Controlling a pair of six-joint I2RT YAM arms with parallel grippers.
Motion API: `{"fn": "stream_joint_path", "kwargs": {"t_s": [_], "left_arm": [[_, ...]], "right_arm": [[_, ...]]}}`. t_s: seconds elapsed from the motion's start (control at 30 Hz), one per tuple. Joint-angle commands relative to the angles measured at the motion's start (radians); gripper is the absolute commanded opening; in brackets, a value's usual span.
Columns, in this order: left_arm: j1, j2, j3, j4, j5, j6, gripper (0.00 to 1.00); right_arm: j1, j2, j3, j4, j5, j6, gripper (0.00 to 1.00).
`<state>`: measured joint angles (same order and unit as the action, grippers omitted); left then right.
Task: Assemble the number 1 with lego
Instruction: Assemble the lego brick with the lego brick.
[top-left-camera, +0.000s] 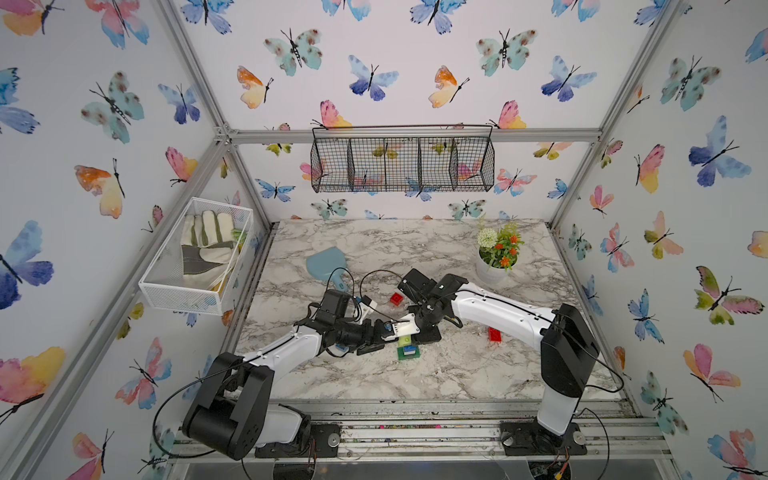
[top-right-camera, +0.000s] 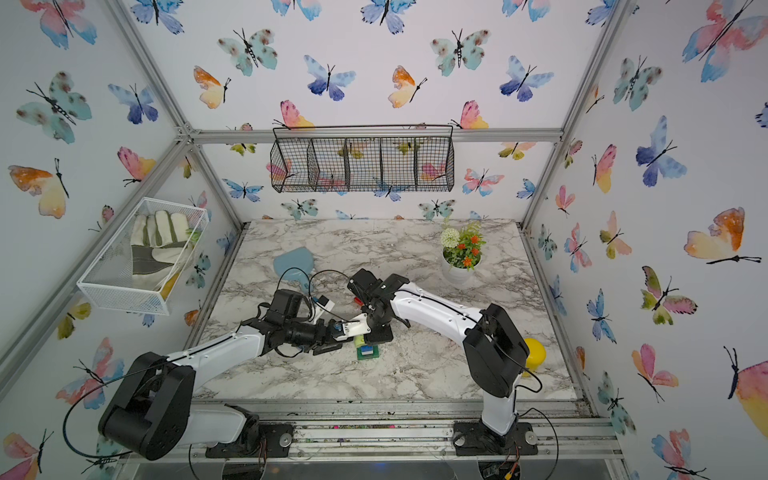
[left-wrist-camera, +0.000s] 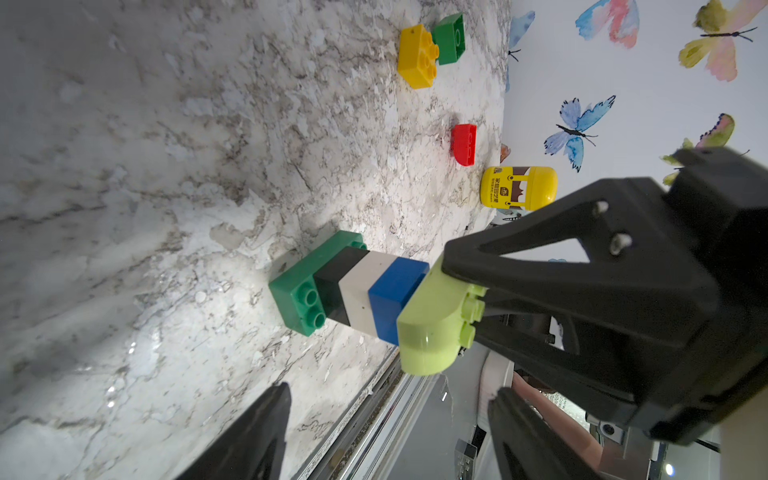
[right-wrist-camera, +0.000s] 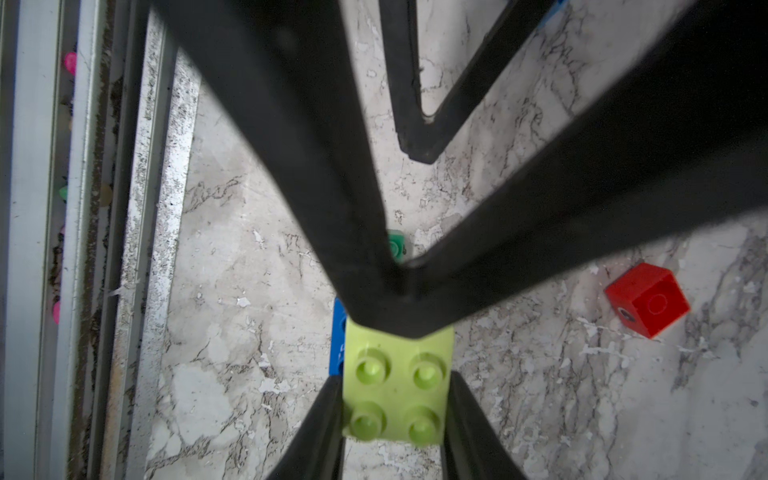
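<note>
Right tool (right-wrist-camera: 395, 415) clamps the lime brick (right-wrist-camera: 399, 386), left tool (left-wrist-camera: 386, 395) gapes free; white mesh basket (top-left-camera: 183, 293) holds gloves (top-left-camera: 205, 245).

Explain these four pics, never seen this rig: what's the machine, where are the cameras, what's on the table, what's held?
Two robot arms, left and right, are mounted at the front edge of a table, each ending in a two-finger gripper. Both top views look down on the whole booth from one stereo camera. The other two come from a camera on each wrist, looking out past the jaws. On the table stands a stack of green, black, white and blue bricks, with a lime brick on top. The right gripper is shut on the lime brick. The left gripper is open near the stack, holding nothing. Loose: a red brick, a yellow brick, a green brick, a capsule toy, a scoop and a flowerpot.
</note>
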<state>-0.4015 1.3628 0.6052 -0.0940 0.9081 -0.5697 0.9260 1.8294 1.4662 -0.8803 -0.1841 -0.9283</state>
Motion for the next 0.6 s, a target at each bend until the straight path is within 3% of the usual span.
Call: {"fn": "stream_joint_path", "kwargs": {"t_s": [0.0,0.37,0.57], "left_arm": [[-0.020,0.016,0.028,0.059,0.037,-0.015,0.80],[-0.023,0.013,0.012,0.094,0.044,-0.036,0.79],[-0.021,0.007,-0.003,0.115,0.040,-0.056,0.73]], "right_arm": [[0.010,-0.012,0.024,0.000,-0.033,0.004,0.02],[0.011,-0.025,0.020,-0.004,-0.102,0.017,0.02],[0.013,-0.034,-0.015,0.020,-0.123,0.017,0.02]]}}
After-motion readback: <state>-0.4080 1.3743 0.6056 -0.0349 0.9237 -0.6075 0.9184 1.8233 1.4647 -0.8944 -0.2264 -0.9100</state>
